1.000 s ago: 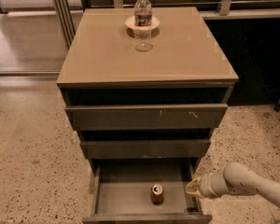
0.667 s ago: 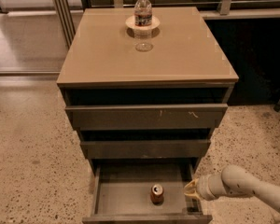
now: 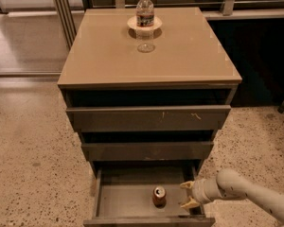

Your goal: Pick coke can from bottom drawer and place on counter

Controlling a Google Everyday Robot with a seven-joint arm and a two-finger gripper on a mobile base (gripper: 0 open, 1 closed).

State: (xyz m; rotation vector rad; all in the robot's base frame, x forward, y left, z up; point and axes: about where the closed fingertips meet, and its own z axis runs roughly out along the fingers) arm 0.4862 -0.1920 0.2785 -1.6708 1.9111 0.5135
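Note:
The coke can [image 3: 159, 196] stands upright in the open bottom drawer [image 3: 128, 202], right of its middle and near the front. My gripper [image 3: 187, 194] is open at the drawer's right side, level with the can and a short way to its right, fingertips pointing left toward it and not touching it. The beige arm comes in from the lower right. The glossy tan counter [image 3: 180, 56] tops the cabinet above.
A clear water bottle [image 3: 145, 12] stands on a small pale dish at the back of the counter. The two upper drawers [image 3: 149, 119] are closed. Speckled floor lies on both sides. A dark wall and rail stand behind on the right.
My gripper has moved left, from over the drawer's right wall into the drawer, closer to the can. The can has not moved.

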